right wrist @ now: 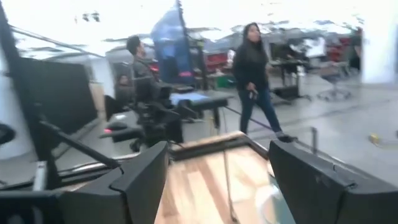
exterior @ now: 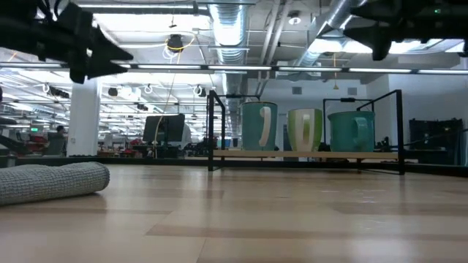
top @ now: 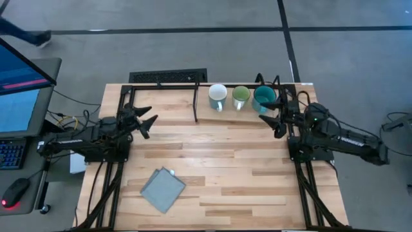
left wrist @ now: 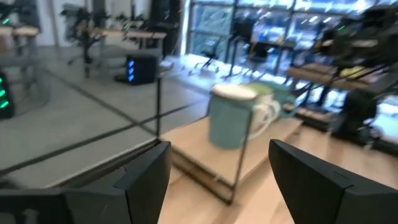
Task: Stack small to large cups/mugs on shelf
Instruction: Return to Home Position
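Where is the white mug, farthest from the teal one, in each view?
High view: white mug at the row's left end.
Low view: leftmost of three.
Left wrist view: nearest mug, centre.
Right wrist view: not in it.
Shared landmark: the black shelf post beside it.

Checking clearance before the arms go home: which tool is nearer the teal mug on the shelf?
Right. The right tool is just off the teal mug, not touching; the left tool is across the table, beyond the shelf's other end.
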Motion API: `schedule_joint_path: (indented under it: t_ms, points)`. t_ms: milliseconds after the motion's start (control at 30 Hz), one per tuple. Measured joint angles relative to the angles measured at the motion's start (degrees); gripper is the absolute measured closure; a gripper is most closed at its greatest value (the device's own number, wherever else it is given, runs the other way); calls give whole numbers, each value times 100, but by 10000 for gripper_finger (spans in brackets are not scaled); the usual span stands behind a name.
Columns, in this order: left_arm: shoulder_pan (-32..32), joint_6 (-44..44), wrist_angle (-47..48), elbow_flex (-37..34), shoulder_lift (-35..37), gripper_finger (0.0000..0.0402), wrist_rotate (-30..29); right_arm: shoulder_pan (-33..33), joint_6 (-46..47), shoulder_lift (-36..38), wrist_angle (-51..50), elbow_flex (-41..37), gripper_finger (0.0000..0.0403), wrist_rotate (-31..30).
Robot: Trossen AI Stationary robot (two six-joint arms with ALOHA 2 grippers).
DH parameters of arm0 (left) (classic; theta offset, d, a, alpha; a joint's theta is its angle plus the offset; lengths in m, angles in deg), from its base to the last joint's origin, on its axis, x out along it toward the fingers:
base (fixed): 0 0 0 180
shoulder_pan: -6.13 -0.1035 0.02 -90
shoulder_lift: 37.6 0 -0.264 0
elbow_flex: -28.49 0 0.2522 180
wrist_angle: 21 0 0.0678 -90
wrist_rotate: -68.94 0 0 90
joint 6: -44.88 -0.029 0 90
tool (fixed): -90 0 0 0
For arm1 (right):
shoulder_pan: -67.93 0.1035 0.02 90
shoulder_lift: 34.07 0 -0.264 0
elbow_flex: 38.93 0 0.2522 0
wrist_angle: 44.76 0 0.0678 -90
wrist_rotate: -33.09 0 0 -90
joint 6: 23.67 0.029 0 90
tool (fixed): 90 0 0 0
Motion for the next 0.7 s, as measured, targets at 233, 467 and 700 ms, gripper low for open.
schedule_joint_path:
  t_ms: [233, 467, 700]
  points:
    - [-698, -16, 130, -7, 0, 140, 480, -342, 75, 755, -836, 0, 100, -39]
    - [-1098, -49, 142, -5, 0, 140, 657, -457, 63, 1386, -1341, -73, 100, -157]
    - [-1219, -159, 146, -7, 0, 140, 818, -452, 22, 2034, -825, -788, 100, -554]
